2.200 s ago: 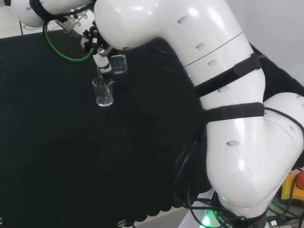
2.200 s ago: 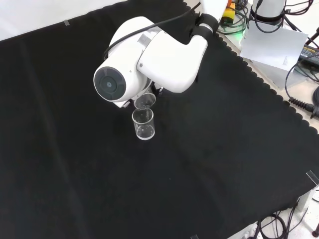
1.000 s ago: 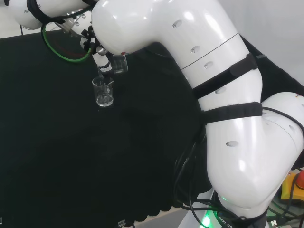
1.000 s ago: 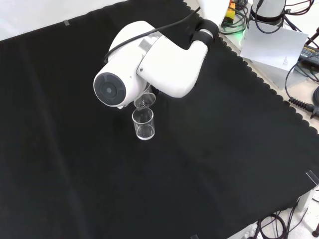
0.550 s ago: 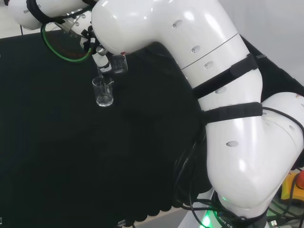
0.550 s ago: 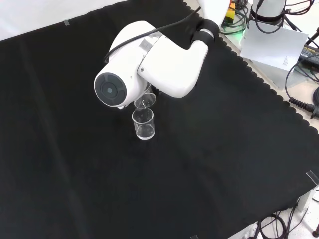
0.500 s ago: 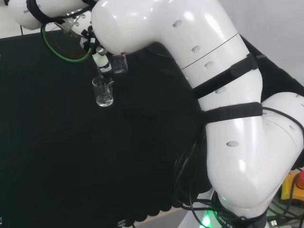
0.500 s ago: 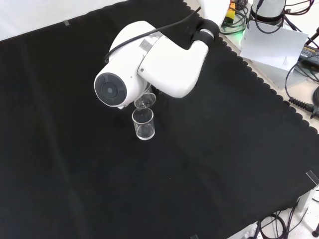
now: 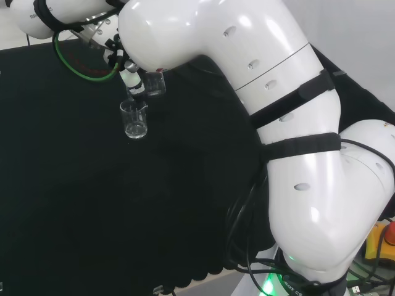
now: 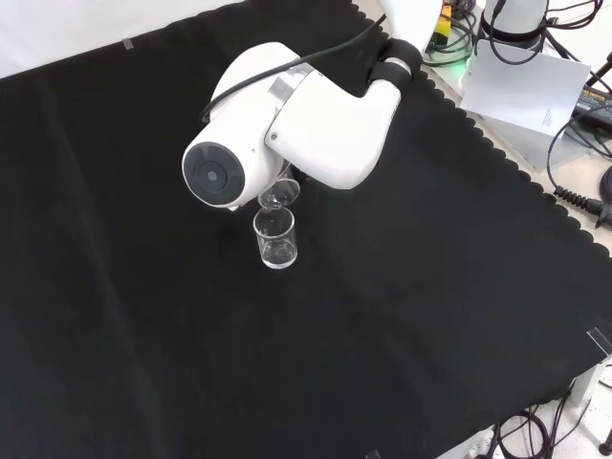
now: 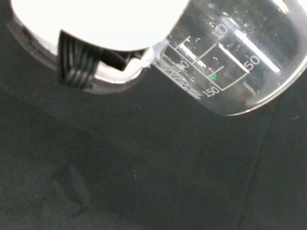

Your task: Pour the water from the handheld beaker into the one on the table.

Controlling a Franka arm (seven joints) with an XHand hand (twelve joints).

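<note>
Two beakers: held beaker (image 10: 278, 197) tilts just above table beaker (image 10: 275, 239).

Both beakers are clear and glossy, the handheld beaker (image 11: 240, 57) printed with white graduation marks, the standing beaker (image 10: 275, 239) smooth-walled. The bench wears matt black cloth (image 10: 402, 316) with a scalloped edge. The arm's links (image 9: 259, 80) are smooth, shiny white plastic.

I'm in a robotics lab: my worktop (image 10: 449, 287) is draped in black cloth, a graduated glass beaker (image 11: 230, 57) hangs before my wrist camera, and cables (image 10: 574, 182) and a red emergency stop button (image 9: 389, 231) crowd the edges.
</note>
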